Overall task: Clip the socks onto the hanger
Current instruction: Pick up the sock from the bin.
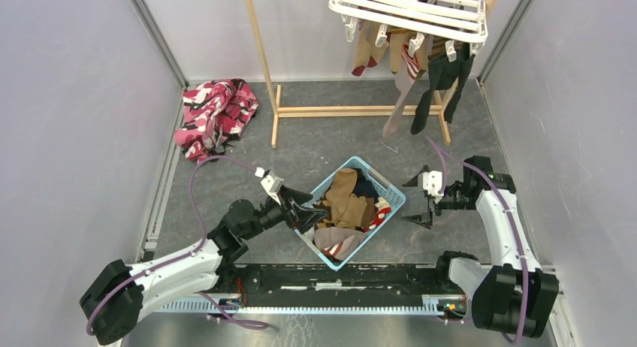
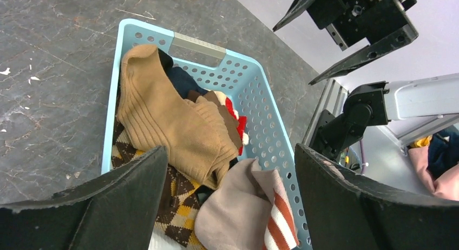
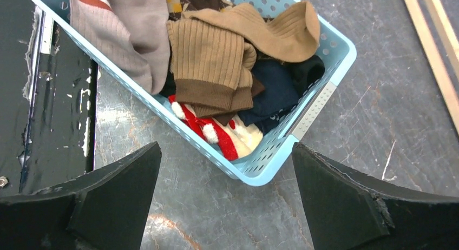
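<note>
On either side of the blue basket (image 1: pixel 381 182) of socks (image 1: pixel 347 200), left gripper (image 1: pixel 309 212) and right gripper (image 1: pixel 415 203) are held spread wide, empty.

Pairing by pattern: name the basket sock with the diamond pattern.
The brown-and-yellow argyle sock, half under the tan sock beside the grey one; the others look plain or striped.

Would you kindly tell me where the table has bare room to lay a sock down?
The widest bare patch lies between the basket's far corner and the wooden stand's base rail. Another lies between the patterned cloth and the left gripper. Crowded: between that gripper, the basket and the right gripper, and under the hanging socks.
</note>
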`<state>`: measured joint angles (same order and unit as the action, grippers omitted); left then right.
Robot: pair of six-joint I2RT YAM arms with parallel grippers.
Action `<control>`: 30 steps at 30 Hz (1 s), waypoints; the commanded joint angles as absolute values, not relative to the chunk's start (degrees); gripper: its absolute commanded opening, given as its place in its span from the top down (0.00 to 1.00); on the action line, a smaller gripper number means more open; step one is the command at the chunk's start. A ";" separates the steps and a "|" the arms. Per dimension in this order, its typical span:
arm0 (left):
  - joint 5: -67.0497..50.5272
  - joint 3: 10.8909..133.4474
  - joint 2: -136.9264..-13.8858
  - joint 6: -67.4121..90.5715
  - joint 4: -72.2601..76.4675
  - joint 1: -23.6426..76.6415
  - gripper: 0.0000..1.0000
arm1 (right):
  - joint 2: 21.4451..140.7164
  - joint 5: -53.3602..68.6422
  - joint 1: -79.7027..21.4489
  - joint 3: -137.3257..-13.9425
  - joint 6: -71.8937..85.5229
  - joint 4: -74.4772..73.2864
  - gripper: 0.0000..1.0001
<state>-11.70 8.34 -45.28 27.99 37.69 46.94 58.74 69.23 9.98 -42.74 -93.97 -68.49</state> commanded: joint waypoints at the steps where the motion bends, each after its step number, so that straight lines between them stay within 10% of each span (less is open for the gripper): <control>1: -9.85 8.83 -44.69 32.27 37.33 46.58 0.10 | 59.96 66.43 10.20 -42.20 -93.63 -66.80 0.02; 18: -9.31 21.54 -52.37 42.76 14.35 47.76 0.54 | 52.88 57.57 10.10 -39.20 -68.09 -46.98 0.02; 30: 4.03 47.82 -67.95 33.70 -21.10 68.79 0.42 | 53.09 57.48 9.23 -39.20 -68.03 -47.09 0.02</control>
<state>-0.80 39.79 -63.13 38.39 -6.00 61.93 53.49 57.67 9.76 -39.33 -68.75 -47.62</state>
